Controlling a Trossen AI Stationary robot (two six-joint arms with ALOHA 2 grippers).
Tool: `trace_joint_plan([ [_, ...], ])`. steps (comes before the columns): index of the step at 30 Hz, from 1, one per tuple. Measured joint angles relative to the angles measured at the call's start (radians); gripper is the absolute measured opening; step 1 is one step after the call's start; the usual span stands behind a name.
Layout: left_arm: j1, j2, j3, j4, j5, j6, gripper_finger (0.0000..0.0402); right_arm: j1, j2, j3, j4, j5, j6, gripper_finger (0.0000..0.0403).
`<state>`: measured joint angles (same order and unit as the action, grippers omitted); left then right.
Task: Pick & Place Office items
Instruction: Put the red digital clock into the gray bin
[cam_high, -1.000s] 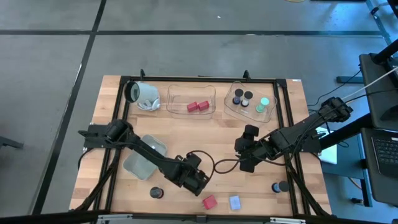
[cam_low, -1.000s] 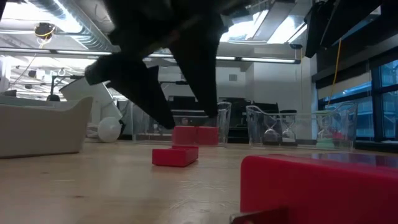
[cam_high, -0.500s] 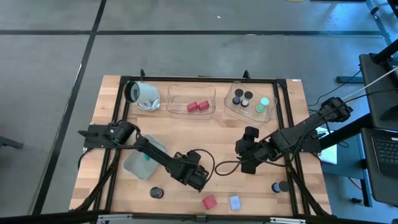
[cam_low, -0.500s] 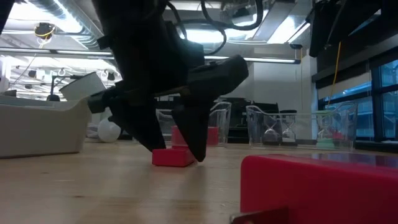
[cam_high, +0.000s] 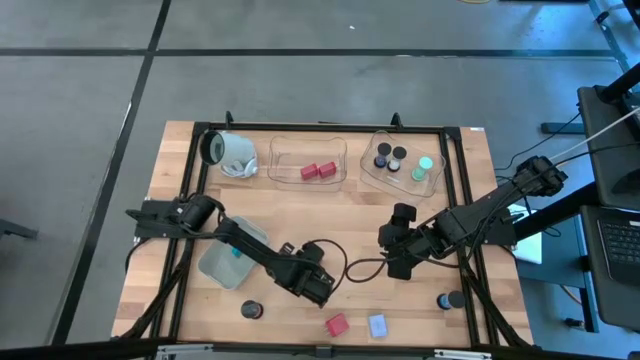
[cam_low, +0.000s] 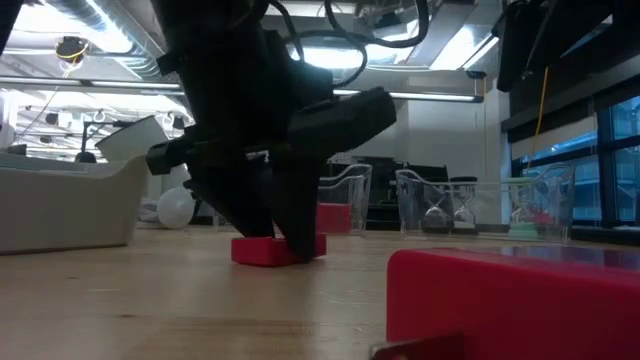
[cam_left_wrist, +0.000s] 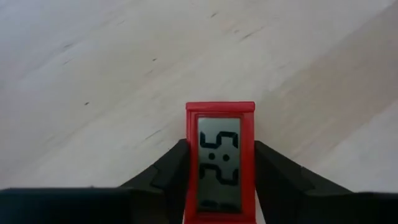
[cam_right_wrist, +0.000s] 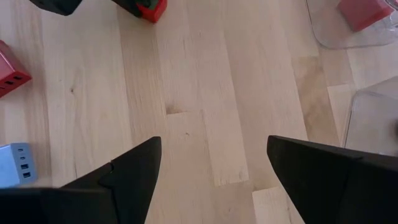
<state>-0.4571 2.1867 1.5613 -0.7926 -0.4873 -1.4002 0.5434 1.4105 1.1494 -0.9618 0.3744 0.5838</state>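
Observation:
A small flat red piece with a grey digit display (cam_left_wrist: 219, 162) lies on the table near its near edge, and my left gripper (cam_left_wrist: 220, 147) is shut on it; the low view shows the same red piece (cam_low: 262, 251) under the left gripper (cam_low: 275, 232). My right gripper (cam_right_wrist: 211, 168) hovers open over bare wood right of the middle (cam_high: 398, 262). A red block (cam_high: 336, 324), a blue block (cam_high: 377, 325) and two black cylinders (cam_high: 251, 310) (cam_high: 447, 299) lie loose near the near edge. A teal piece (cam_high: 236, 253) sits in the grey-blue tray. My left gripper pinches the red piece by its two long side edges (cam_left_wrist: 189, 155), one finger (cam_left_wrist: 168, 171) on each side, the fingers lying along its length. It comes from above, slanting down. The piece lies flat on the table (cam_low: 250, 258), display side up.
At the far side stand a clear tray with two red blocks (cam_high: 308, 160), a clear tray with black cylinders and a mint disc (cam_high: 400, 160), and a white cylinder (cam_high: 230, 152). The grey-blue tray (cam_high: 222, 265) sits under the left arm. A black frame (cam_high: 462, 200) borders the table.
My left gripper has come down over the red display piece and shut on its sides; a second ago its fingers stood open above the piece. The piece has slid a little along the table and stays on the wood.

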Motion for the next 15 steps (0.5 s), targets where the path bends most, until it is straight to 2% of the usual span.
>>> trace_joint_plan([
  [6,-0.003,-0.029,-0.001,-0.002,0.023,0.034,0.0142,0.000,0.000,0.000,0.000,0.002,0.000,0.0295],
  [15,-0.006,-0.164,-0.001,-0.069,-0.049,0.132,0.0142,0.000,0.000,0.000,0.001,0.002,0.004,0.0295],
])
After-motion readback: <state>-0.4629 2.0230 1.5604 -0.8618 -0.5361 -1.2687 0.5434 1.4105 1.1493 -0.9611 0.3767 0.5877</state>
